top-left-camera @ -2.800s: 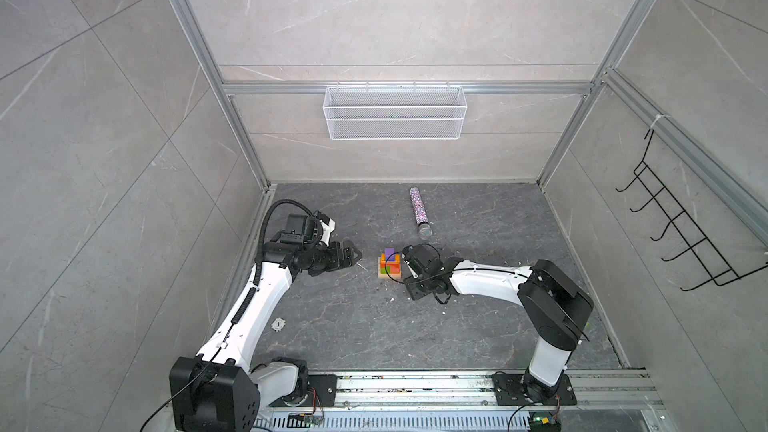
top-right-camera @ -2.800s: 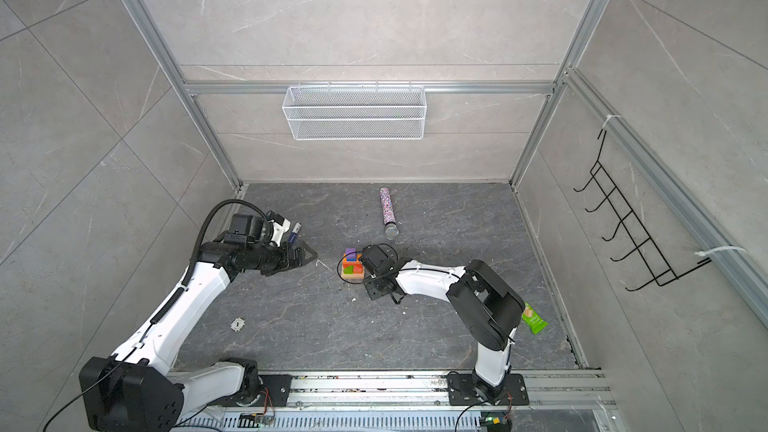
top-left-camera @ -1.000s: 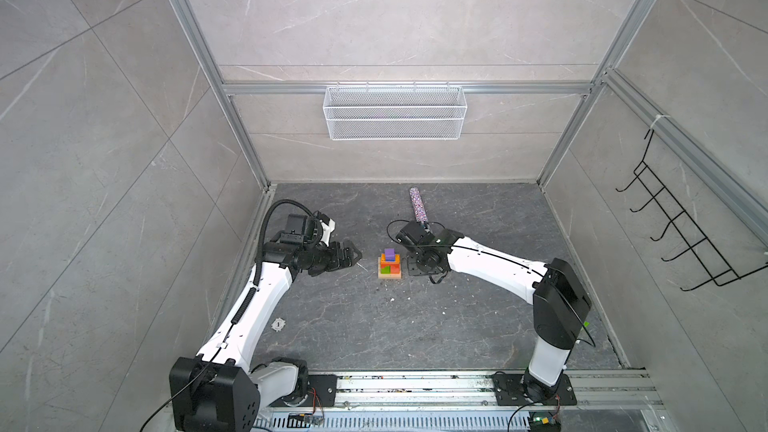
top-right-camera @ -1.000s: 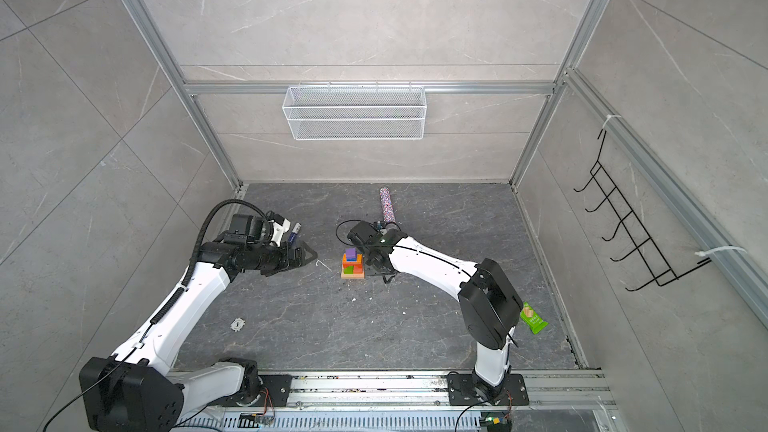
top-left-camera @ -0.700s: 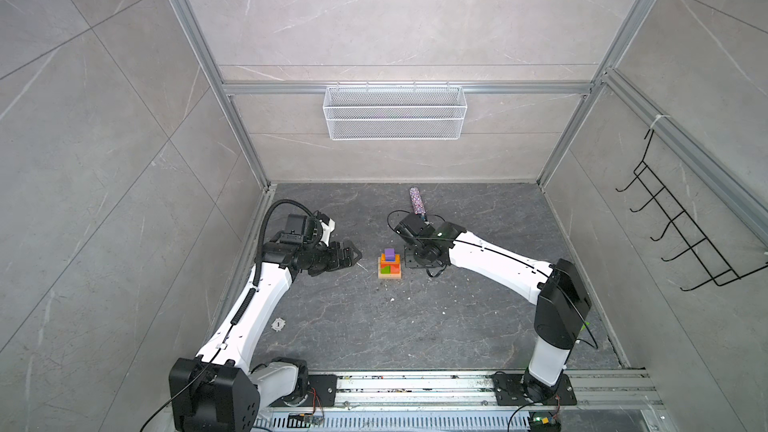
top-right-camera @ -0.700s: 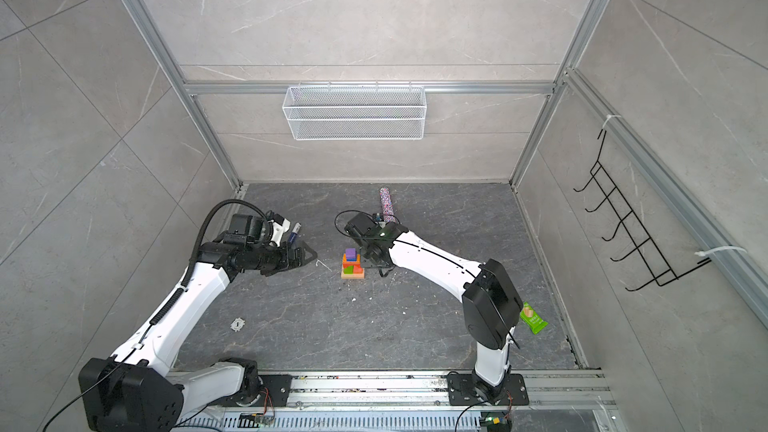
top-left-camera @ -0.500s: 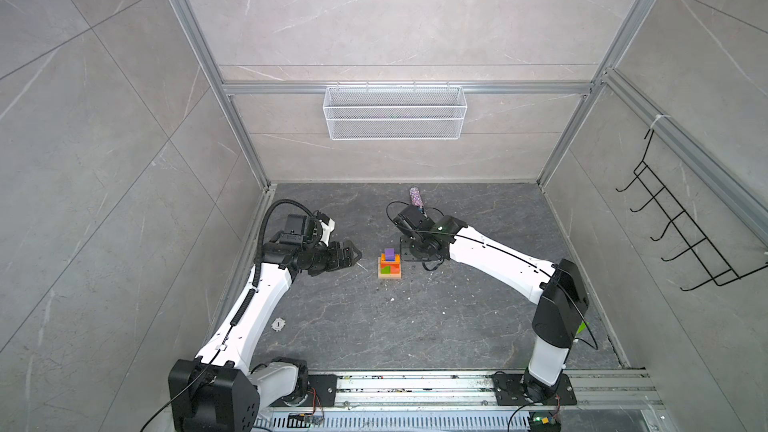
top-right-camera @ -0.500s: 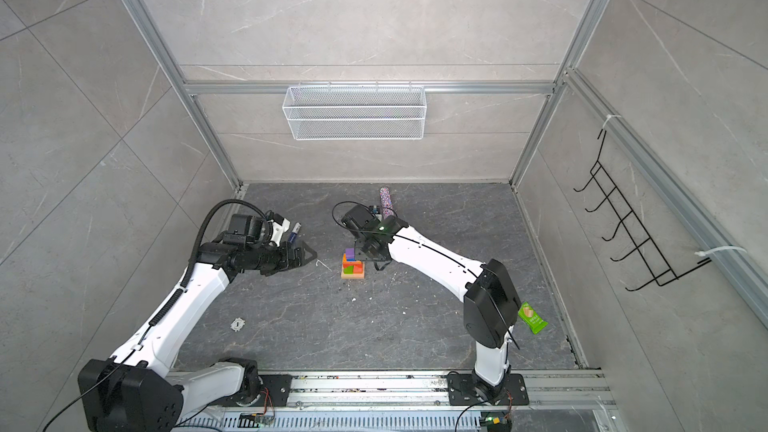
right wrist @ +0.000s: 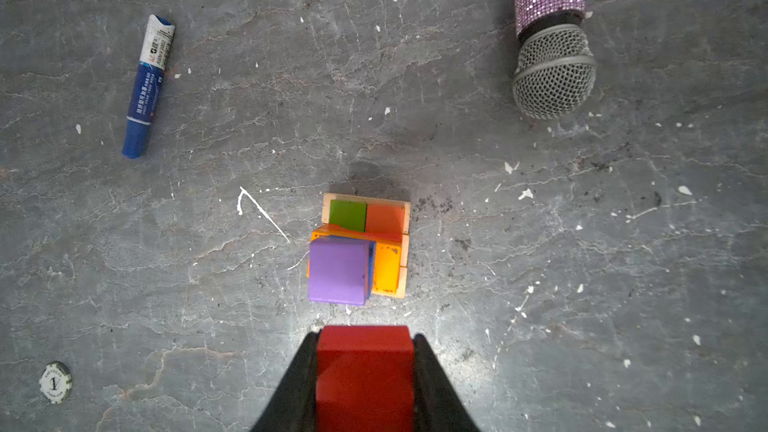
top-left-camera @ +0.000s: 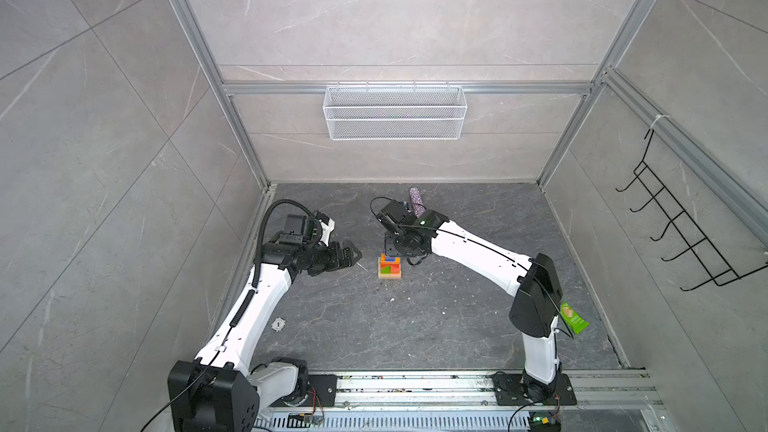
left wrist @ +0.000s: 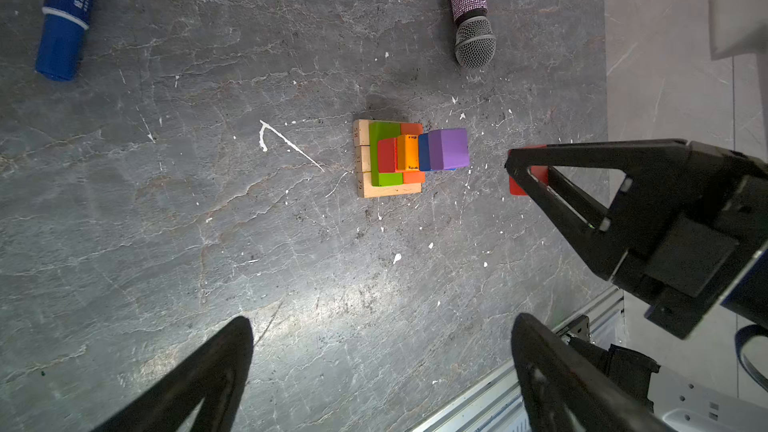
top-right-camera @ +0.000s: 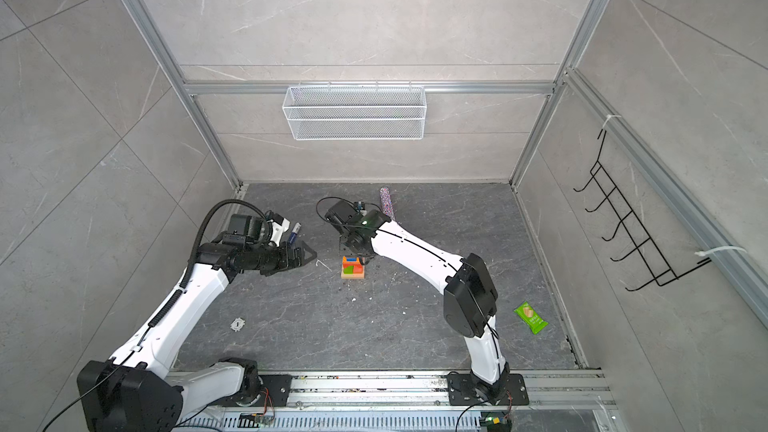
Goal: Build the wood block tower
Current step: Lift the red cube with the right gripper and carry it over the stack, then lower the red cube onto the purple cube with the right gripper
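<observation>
At frame centre in a top view, the right gripper (top-left-camera: 389,252) pinches a red block (right wrist: 365,371) just above the tower (top-left-camera: 390,270); the left gripper (top-left-camera: 353,254) stands spread.

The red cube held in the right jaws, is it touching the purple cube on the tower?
Apart. The left wrist view shows bare table between the red cube and the purple cube.
</observation>
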